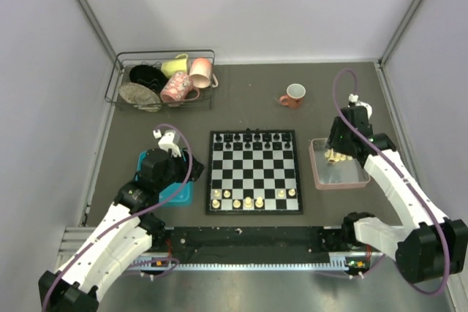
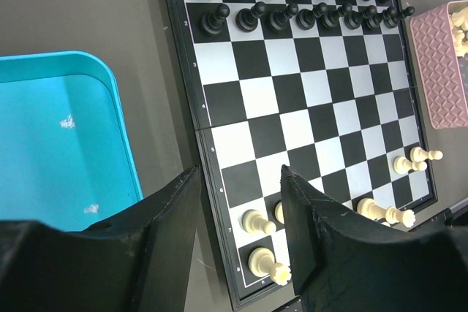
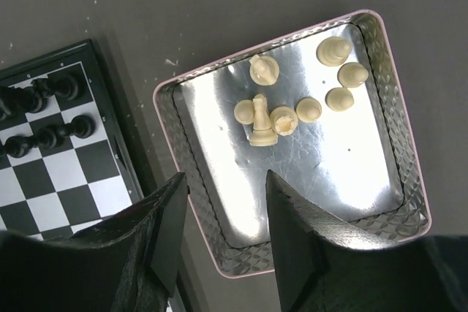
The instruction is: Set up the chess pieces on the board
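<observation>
The board (image 1: pixel 254 171) lies flat mid-table, with black figures along its far two rows. Several cream-white chess pieces (image 1: pixel 248 201) stand on its near rows; they are all upright. More chess pieces (image 3: pixel 292 111) lie loose in the pink tray (image 3: pixel 197 180). My left gripper (image 2: pixel 240 173) is open over the board's near left edge (image 2: pixel 208 180), nothing between its fingers. My right gripper (image 3: pixel 225 177) hangs open above the pink tray's far part, holding nothing; in the top view it (image 1: pixel 338 153) is over that tray (image 1: pixel 340 180).
A blue tray (image 1: pixel 175 193) sits left of the board under my left arm, its floor (image 2: pixel 58 137) bare apart from specks. A wire basket (image 1: pixel 164 82) of cups and dishes stands at the back left. A red mug (image 1: pixel 294 96) stands behind the board.
</observation>
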